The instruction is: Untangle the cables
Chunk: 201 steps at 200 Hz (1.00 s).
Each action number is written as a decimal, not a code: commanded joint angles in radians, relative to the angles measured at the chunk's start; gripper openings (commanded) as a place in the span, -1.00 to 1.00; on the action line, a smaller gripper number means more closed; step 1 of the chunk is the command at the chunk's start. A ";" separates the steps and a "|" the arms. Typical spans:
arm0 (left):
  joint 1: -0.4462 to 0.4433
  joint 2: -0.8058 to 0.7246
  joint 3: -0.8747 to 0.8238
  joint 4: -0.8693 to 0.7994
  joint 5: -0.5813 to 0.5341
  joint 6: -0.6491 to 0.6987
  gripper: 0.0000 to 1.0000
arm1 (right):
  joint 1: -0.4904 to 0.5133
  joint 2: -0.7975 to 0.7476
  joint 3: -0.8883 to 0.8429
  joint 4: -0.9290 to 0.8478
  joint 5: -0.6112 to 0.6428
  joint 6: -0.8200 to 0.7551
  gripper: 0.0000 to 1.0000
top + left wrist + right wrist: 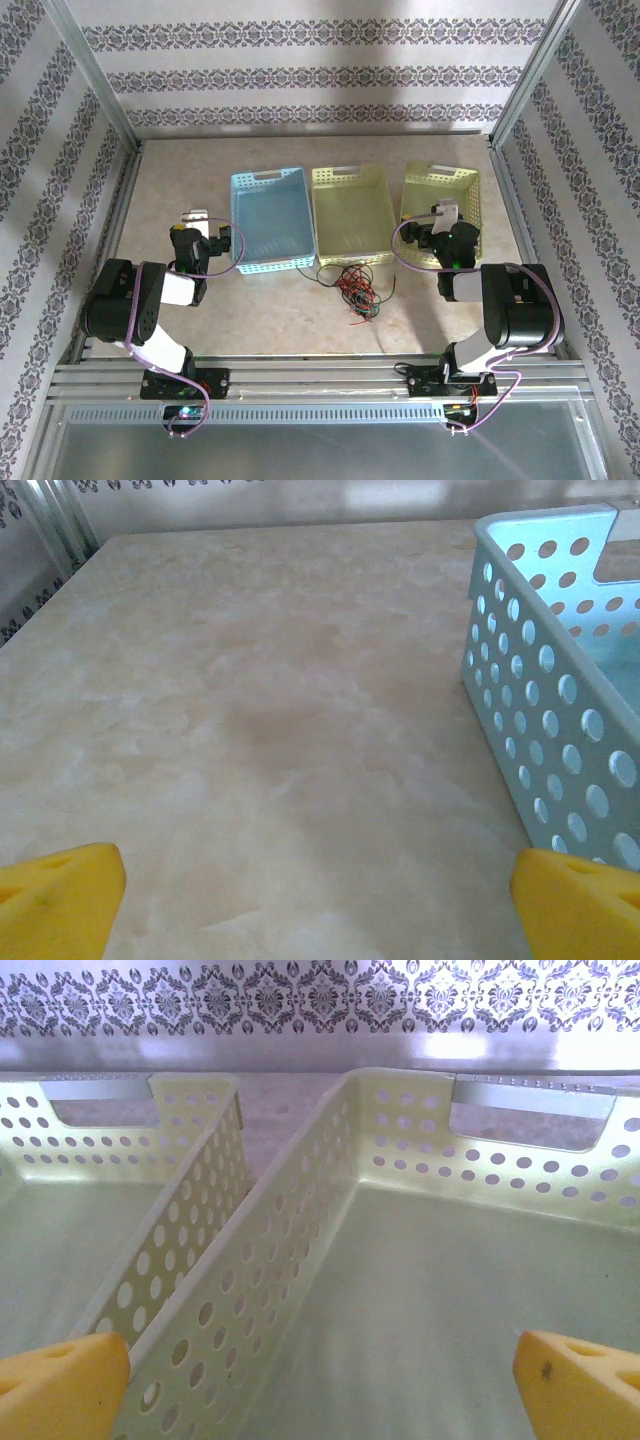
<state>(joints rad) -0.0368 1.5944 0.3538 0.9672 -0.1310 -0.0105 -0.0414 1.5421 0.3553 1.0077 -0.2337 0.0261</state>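
Cables [357, 290], three tangled, lie before one blue basket [275, 265] and two yellow baskets [350, 258]; left pincer [320, 905] and right pincer [320, 1385] gape empty

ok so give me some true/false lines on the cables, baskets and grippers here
1. The tangled cables lie on the table just in front of the middle yellow basket. True.
2. The left gripper is shut on a cable. False: it is open, with bare table between its fingers.
3. The cables sit inside the blue basket. False: they lie outside it, on the table.
4. The right gripper is open over the right yellow basket. True.
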 commanded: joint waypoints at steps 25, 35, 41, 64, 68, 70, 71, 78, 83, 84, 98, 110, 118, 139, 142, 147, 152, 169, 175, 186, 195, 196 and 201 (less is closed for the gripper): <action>0.011 0.001 0.018 0.018 0.019 0.005 0.98 | 0.002 0.009 -0.006 0.043 -0.038 -0.008 0.96; 0.011 0.002 0.016 0.023 0.027 0.009 0.98 | -0.001 0.009 -0.006 0.045 -0.044 -0.006 0.96; 0.011 0.001 0.013 0.028 0.037 0.012 0.98 | -0.002 0.010 -0.006 0.045 -0.047 -0.004 0.96; 0.011 -0.002 -0.006 0.060 0.116 0.038 0.98 | -0.003 0.010 -0.006 0.045 -0.049 -0.005 0.96; 0.011 -0.001 -0.009 0.064 0.130 0.044 0.98 | -0.003 0.010 -0.006 0.045 -0.048 -0.004 0.96; 0.011 -0.002 -0.011 0.069 0.136 0.046 0.98 | -0.003 0.010 -0.006 0.045 -0.048 -0.004 0.96; 0.011 -0.002 -0.012 0.070 0.140 0.047 0.98 | -0.003 0.010 -0.006 0.045 -0.048 -0.004 0.96; 0.011 -0.002 -0.018 0.080 0.155 0.053 0.98 | -0.003 0.010 -0.006 0.045 -0.049 -0.004 0.96; 0.011 -0.001 -0.021 0.086 0.162 0.055 0.98 | -0.003 0.010 -0.006 0.045 -0.049 -0.004 0.97; 0.011 -0.002 -0.022 0.087 0.162 0.055 0.98 | -0.003 0.010 -0.006 0.045 -0.049 -0.004 0.96; 0.011 -0.002 -0.026 0.093 0.165 0.057 0.98 | -0.003 0.010 -0.006 0.045 -0.048 -0.004 0.96; 0.011 -0.002 -0.026 0.093 0.166 0.057 0.98 | -0.003 0.010 -0.006 0.045 -0.049 -0.003 0.96; 0.011 -0.002 -0.026 0.093 0.166 0.058 0.98 | -0.003 0.010 -0.006 0.044 -0.049 -0.004 0.96; 0.011 -0.001 -0.026 0.093 0.166 0.057 0.98 | -0.003 0.010 -0.006 0.045 -0.048 -0.003 0.96; 0.011 -0.002 -0.026 0.093 0.166 0.057 0.98 | -0.003 0.010 -0.006 0.045 -0.049 -0.004 0.96; 0.011 -0.001 -0.026 0.093 0.166 0.057 0.98 | -0.003 0.010 -0.005 0.045 -0.047 -0.004 0.96; 0.011 -0.002 -0.026 0.094 0.167 0.057 0.98 | -0.003 0.010 -0.006 0.045 -0.048 -0.003 0.96; 0.011 -0.001 -0.026 0.094 0.168 0.058 0.98 | -0.003 0.010 -0.006 0.045 -0.048 -0.003 0.96; 0.011 -0.001 -0.026 0.094 0.170 0.057 0.98 | -0.003 0.011 -0.006 0.044 -0.047 -0.001 0.97; 0.011 -0.002 -0.020 0.084 0.161 0.054 0.98 | -0.009 0.013 -0.006 0.042 -0.046 0.006 0.96; 0.011 -0.002 -0.011 0.067 0.137 0.045 0.98 | -0.018 0.012 -0.005 0.041 -0.040 0.020 0.96; 0.011 -0.002 -0.010 0.065 0.131 0.042 0.98 | -0.019 0.012 -0.005 0.041 -0.038 0.021 0.97; 0.011 -0.001 -0.005 0.055 0.103 0.034 0.98 | -0.023 0.013 -0.006 0.044 -0.034 0.028 0.96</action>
<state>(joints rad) -0.0368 1.5944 0.3382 1.0039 -0.0002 0.0269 -0.0456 1.5421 0.3553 1.0077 -0.2531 0.0273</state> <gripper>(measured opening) 0.991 0.983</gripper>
